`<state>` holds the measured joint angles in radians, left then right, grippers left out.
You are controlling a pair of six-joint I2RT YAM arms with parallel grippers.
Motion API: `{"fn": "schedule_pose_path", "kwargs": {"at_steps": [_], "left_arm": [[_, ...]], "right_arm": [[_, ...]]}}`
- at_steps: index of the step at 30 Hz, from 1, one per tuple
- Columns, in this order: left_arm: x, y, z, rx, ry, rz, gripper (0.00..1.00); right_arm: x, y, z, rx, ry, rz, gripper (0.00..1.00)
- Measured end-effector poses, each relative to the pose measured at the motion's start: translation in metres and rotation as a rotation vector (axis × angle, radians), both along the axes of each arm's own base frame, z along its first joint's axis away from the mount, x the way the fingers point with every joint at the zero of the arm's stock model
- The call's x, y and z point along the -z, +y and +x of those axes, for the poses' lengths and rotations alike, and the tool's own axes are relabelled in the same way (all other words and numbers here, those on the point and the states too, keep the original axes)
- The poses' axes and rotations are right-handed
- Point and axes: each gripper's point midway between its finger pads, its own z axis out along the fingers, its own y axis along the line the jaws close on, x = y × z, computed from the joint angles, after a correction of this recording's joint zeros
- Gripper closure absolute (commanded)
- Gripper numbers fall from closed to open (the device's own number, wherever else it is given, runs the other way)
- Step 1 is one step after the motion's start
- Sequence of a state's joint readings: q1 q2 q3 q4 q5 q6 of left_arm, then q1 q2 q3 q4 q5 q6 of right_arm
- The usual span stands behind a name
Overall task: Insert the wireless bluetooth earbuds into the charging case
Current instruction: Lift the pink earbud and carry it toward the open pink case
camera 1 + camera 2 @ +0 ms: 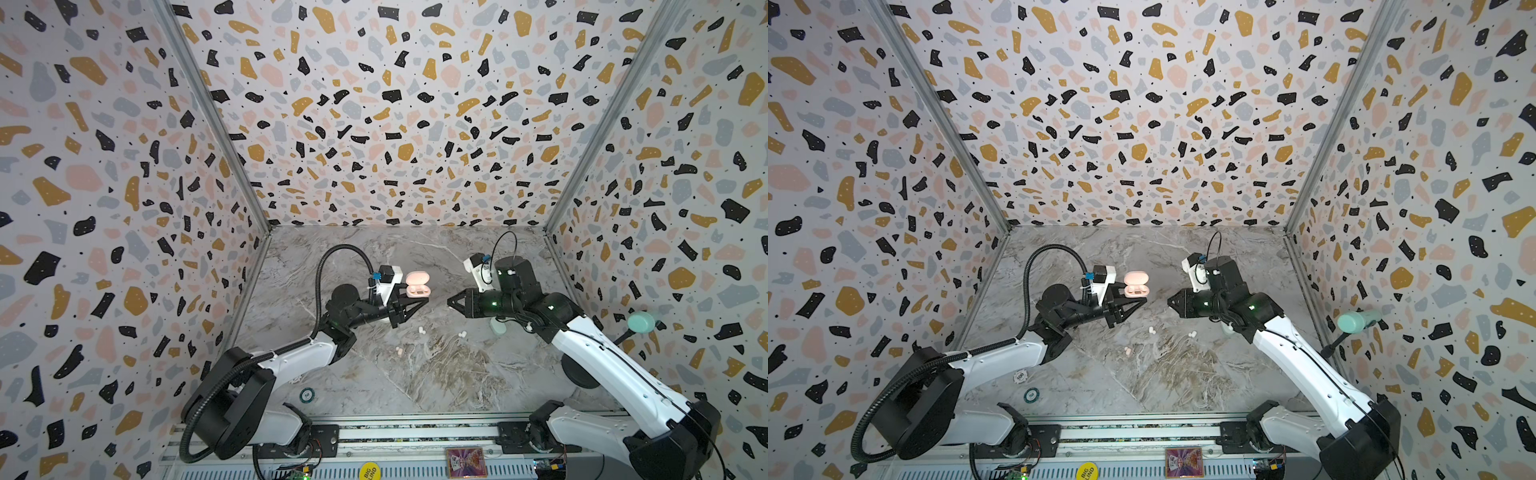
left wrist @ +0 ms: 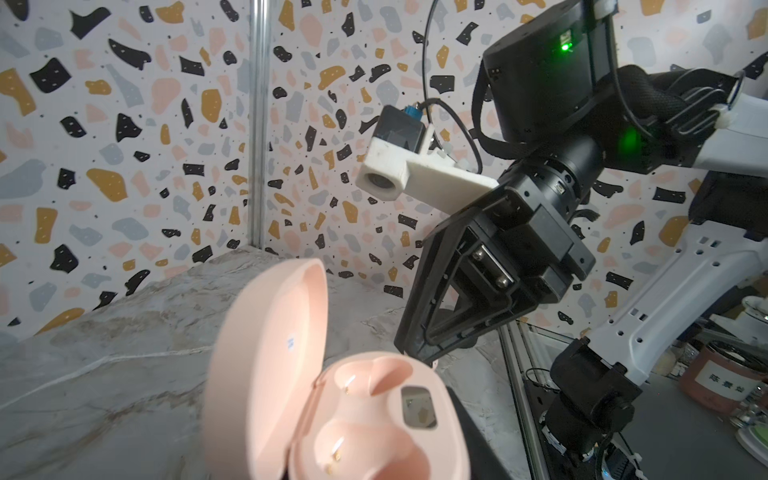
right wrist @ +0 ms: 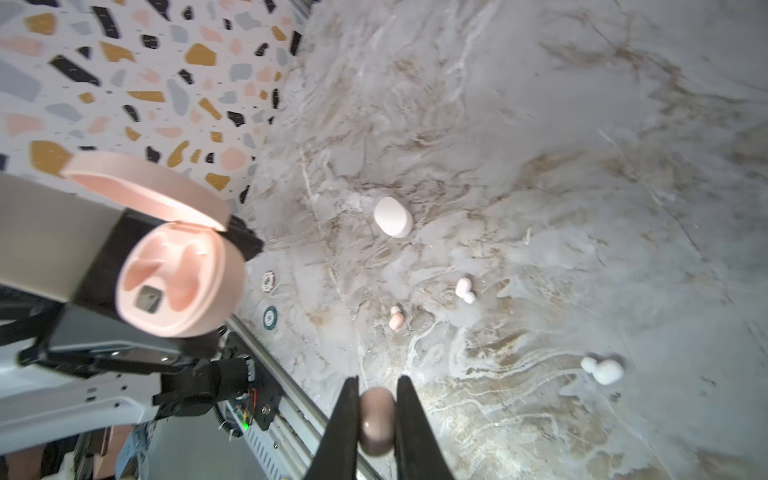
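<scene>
Pinched between the right gripper's (image 3: 377,384) dark fingers, at the bottom edge of the right wrist view, a pink earbud (image 3: 377,419) is seen, and the jaws are narrowed onto it. At the left of that view the pink charging case (image 3: 178,274) is held off the table by the left gripper (image 1: 423,301). Its jaws are clamped on the base, and the lid (image 2: 270,353) is swung up. Both sockets (image 2: 361,436) are shown empty in the left wrist view.

Several failures can be judged possible. The bud is round and smooth and is gripped only at the fingertips, so it may be twisted or squeezed out as it is pressed home. If it is not turned to match the socket, it may be left perched on the rim. Since the case is carried in the air, it may be tilted in its grip by a push, and the raised lid may be struck by a finger.

The held bud is hidden in both top views, where the two grippers are shown facing each other across a gap. A second pink bud (image 3: 395,319), white buds (image 3: 602,369) and a closed white case (image 3: 392,217) on the marble table (image 3: 582,166) are made plain by the right wrist view. A mint case (image 1: 497,326), half under the right arm, is shown only from above.
</scene>
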<state>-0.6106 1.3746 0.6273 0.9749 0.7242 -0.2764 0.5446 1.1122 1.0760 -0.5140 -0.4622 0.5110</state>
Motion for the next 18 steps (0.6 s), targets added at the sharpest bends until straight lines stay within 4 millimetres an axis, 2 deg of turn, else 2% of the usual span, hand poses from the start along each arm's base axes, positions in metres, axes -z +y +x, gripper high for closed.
{"fn": "schedule_pose_path", "kwargs": {"at_steps": [4,9,18], "left_arm": [[-0.009,-0.011,-0.011,0.045,-0.041,-0.010,0.58],[-0.003,-0.020,-0.018,0.086,-0.045,-0.009,0.58],[-0.002,-0.023,-0.023,0.115,-0.052,-0.008,0.59]], "right_arm": [[-0.023,0.002,-0.009,-0.087,-0.038,0.062,0.87],[-0.050,0.002,-0.017,-0.163,-0.084,0.136,0.87],[-0.069,0.012,-0.029,-0.262,-0.105,0.230,0.87]]}}
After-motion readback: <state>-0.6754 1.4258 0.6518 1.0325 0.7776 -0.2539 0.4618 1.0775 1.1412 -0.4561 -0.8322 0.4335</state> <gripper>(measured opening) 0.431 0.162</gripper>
